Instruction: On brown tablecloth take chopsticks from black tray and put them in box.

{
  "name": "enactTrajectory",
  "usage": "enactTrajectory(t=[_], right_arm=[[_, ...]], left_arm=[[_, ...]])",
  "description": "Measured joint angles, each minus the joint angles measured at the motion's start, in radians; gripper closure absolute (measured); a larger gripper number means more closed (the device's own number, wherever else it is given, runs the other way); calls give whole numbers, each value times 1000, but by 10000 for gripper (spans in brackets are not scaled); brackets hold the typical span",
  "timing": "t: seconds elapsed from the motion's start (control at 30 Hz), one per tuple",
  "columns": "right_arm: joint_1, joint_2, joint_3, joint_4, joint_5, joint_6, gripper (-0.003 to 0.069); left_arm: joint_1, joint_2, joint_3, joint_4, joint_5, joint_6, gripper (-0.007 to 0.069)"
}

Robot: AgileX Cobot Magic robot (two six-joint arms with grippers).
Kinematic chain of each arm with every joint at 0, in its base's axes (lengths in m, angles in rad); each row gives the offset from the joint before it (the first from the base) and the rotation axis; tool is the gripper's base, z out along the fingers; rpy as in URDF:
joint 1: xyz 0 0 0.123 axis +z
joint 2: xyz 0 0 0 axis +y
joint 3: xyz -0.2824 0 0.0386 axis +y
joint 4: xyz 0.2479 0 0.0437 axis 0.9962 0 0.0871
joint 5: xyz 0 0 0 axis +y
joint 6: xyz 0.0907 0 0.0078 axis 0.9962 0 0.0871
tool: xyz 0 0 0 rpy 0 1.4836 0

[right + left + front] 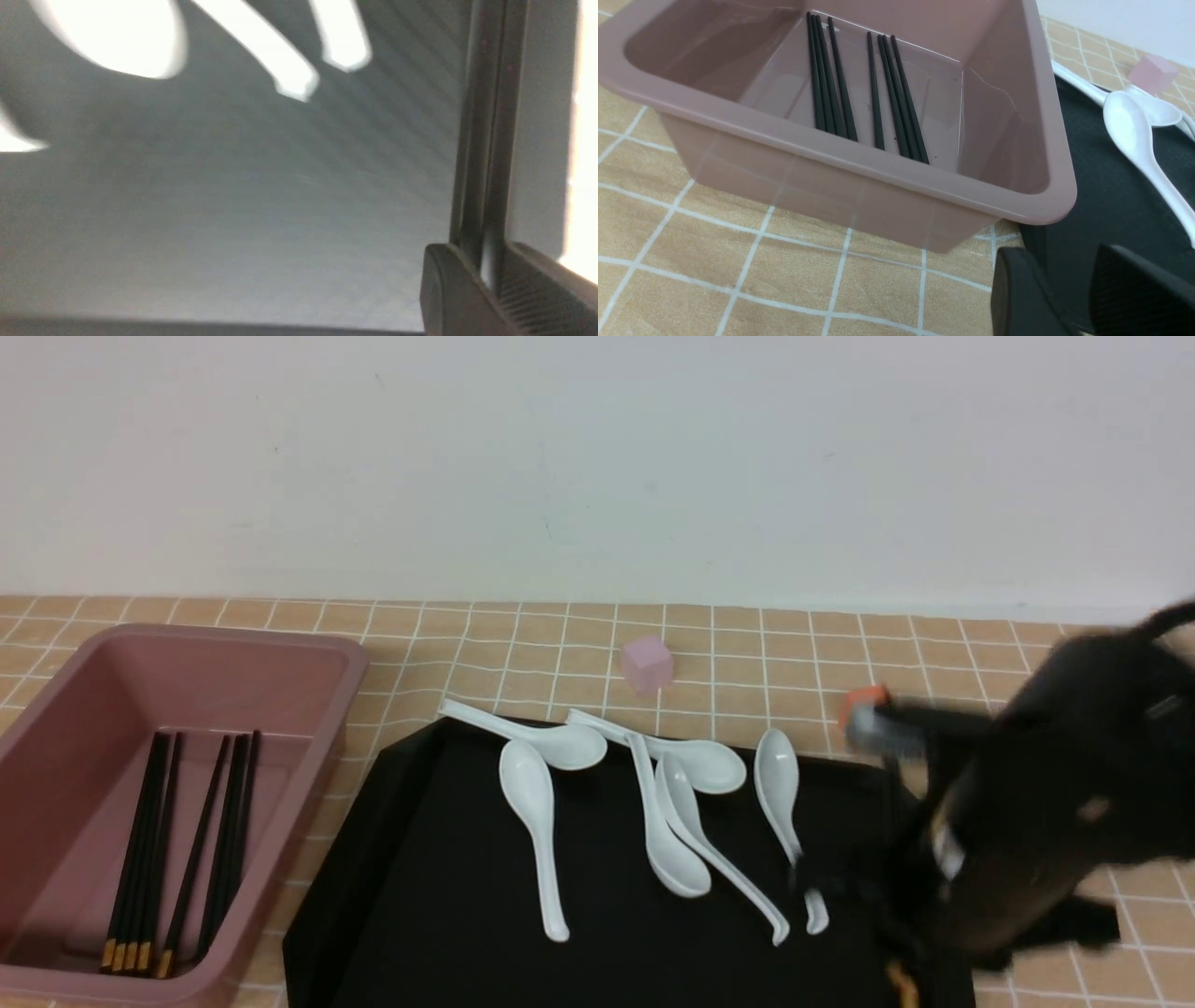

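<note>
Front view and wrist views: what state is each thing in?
Box: upright, open-topped.
Chopsticks in box: lying flat on bottom.
Black tray: lying flat, right way up.
Spoons: six, lying on tray.
Pink cube: resting beyond tray.
Left gripper: open, empty.
Right gripper: shut, motion-blurred.
Gripped chopsticks: clamped in right gripper.

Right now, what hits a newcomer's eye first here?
White spoons sprawl across the black tray at centre. At left, black chopsticks lie in the pink box. The blurred right arm looms over the tray's right edge, its claw pinching more chopsticks.
</note>
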Motion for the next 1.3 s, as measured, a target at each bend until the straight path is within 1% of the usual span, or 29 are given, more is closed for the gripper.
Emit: enactTrajectory(t=[0.07,0.13,0.17,0.2,0.23,0.3,0.33,0.43,0.5,0.6,0.63,0.73,0.8,0.9,1.03,1.13,1.2,1.27,1.3], right_arm=[[0,-29,-54,40,-54,-60,518],[0,-30,-126,106,-151,-161,518],[2,-21,-166,153,-204,-241,518],[4,-15,-183,182,-224,-269,518],[16,21,-255,257,-298,-391,518],[36,87,-346,383,-350,-529,518],[48,124,-389,422,-363,-574,518],[95,269,-534,603,-385,-778,518],[141,421,-669,729,-389,-917,518],[181,583,-811,854,-389,-1044,518],[201,683,-903,919,-389,-1115,518],[216,807,-1021,982,-374,-1169,518],[217,870,-1076,994,-356,-1177,516],[217,901,-1091,996,-350,-1181,494],[215,915,-1098,992,-340,-1181,391],[215,915,-1103,987,-336,-1183,339],[209,913,-1104,984,-322,-1184,334],[199,903,-1104,977,-273,-1184,346],[191,892,-1104,967,-235,-1184,363]], left_arm=[[0,0,0,0,0,0,385],[0,0,0,0,0,0,385],[0,0,0,0,0,0,385],[0,0,0,0,0,0,385],[0,0,0,0,0,0,385],[0,0,0,0,0,0,385],[0,0,0,0,0,0,385],[0,0,0,0,0,0,385],[0,0,0,0,0,0,385],[0,0,0,0,0,0,385],[0,0,0,0,0,0,385],[0,0,0,0,0,0,385],[0,0,0,0,0,0,385],[0,0,0,0,0,0,385],[0,0,0,0,0,0,385],[0,0,0,0,0,0,385],[0,0,0,0,0,0,385],[0,0,0,0,0,0,385],[0,0,0,0,0,0,385]])
